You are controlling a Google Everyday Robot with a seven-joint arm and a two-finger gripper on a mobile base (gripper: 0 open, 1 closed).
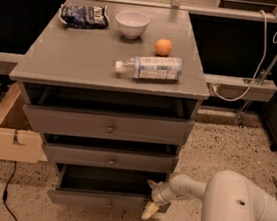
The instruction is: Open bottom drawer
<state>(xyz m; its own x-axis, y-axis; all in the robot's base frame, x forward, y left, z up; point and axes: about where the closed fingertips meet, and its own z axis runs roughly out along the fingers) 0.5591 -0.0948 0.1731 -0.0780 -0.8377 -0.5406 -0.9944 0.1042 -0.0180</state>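
Observation:
The bottom drawer [100, 199] is the lowest, narrowest grey front of three in the grey cabinet [58, 67]. It stands pulled out, with its dark interior [109, 180] showing above the front, and its small round knob [110, 205] is at the centre. My gripper [153, 203] is at the drawer's right front corner, at the end of the white arm [227, 204] that reaches in from the lower right. A pale fingertip [149, 211] points down just in front of the drawer's front, near its right end.
On the cabinet top lie a plastic bottle [149, 67], an orange [163, 47], a white bowl [132, 23] and a dark snack bag [83, 15]. A cardboard box [12, 132] stands on the floor at the left. A cable [7, 192] runs across the floor.

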